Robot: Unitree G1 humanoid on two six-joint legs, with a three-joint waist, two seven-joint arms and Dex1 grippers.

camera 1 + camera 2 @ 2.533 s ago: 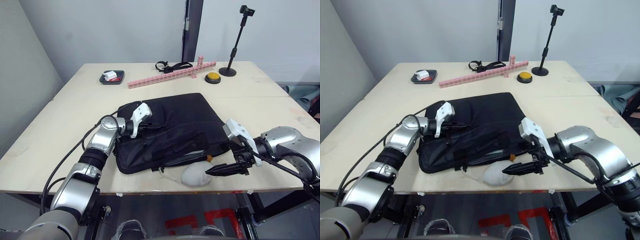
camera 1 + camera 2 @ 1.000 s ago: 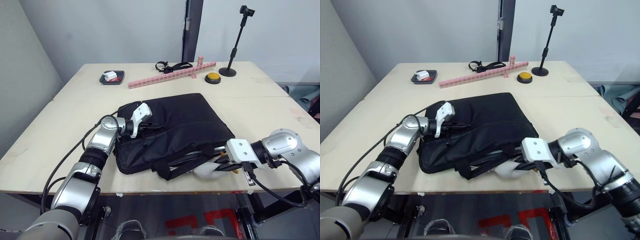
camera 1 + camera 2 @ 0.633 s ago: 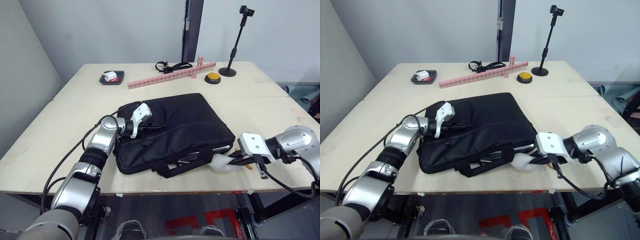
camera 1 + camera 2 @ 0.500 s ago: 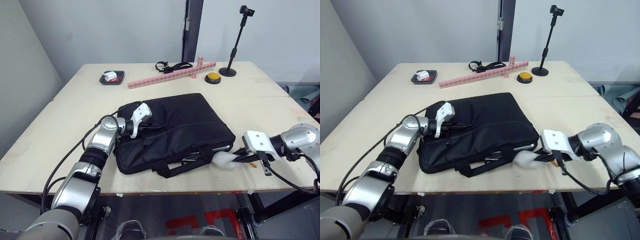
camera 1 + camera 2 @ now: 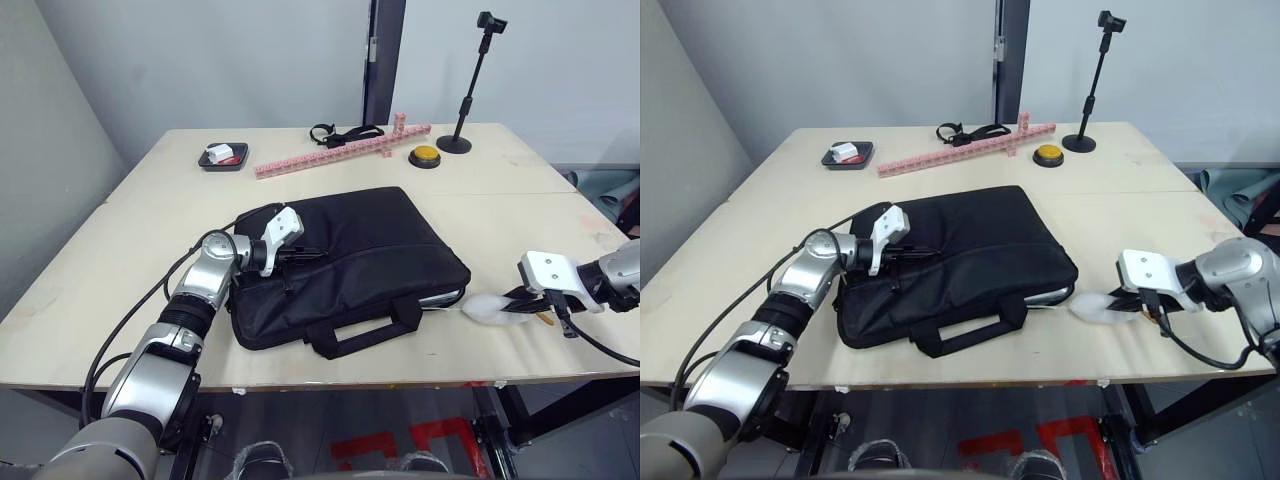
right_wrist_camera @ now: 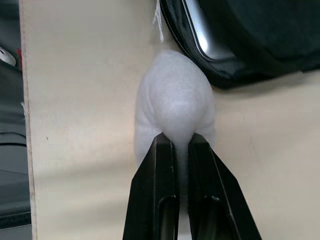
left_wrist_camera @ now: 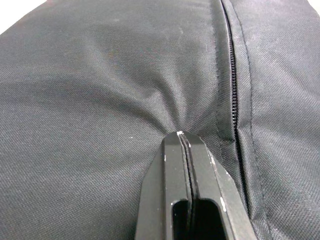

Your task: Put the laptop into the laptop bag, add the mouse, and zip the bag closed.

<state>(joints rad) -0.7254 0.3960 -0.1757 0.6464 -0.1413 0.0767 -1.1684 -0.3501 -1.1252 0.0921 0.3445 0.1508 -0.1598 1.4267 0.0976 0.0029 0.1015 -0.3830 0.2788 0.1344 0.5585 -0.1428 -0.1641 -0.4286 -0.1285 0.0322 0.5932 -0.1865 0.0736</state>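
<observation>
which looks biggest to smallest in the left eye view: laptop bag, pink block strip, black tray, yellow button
1. laptop bag, by far
2. pink block strip
3. black tray
4. yellow button
The tray and button look close in size, and both sit farther from the camera than the bag.

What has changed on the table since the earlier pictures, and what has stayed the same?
The right end effector closed on the white lump, which lay at the table's front edge by the bag, and carried it to the robot's right; it is now held beside the bag's open corner, where the laptop's silver edge shows. The bag's handle now lies flat. The left end effector stayed pinched on the bag's fabric; the bag kept its place.
</observation>
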